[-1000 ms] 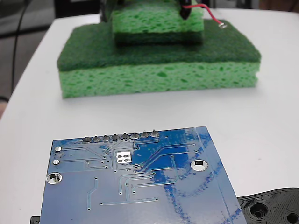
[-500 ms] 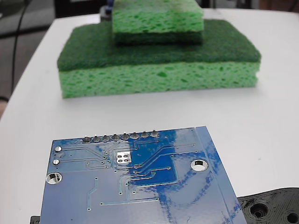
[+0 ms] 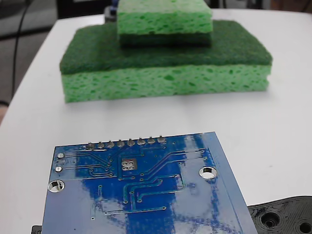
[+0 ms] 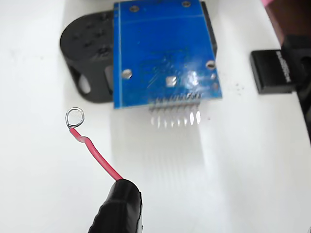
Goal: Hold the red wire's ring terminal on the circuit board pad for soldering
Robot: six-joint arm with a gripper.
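Note:
In the wrist view the red wire (image 4: 95,154) runs up and left out of the gripper's black fingertips (image 4: 119,206), which enter from the bottom edge. The ring terminal (image 4: 75,117) hangs over bare white table, left of and below the circuit board (image 4: 163,43), well apart from the pad (image 4: 170,81). The gripper's fingers hold the wire lifted. In the fixed view the circuit board (image 3: 141,200) lies in the foreground with the pad (image 3: 129,164) bare; neither wire nor gripper shows there.
A black plastic piece with round holes (image 4: 87,53) sits under the board's left side in the wrist view. A black block (image 4: 272,70) lies to the right. Two stacked green sponges (image 3: 165,63) stand behind the board in the fixed view.
A second ago the wire and the gripper's black fingers holding it hung by the small top sponge in the fixed view. They have since left that view, and the reflections on the board have shifted.

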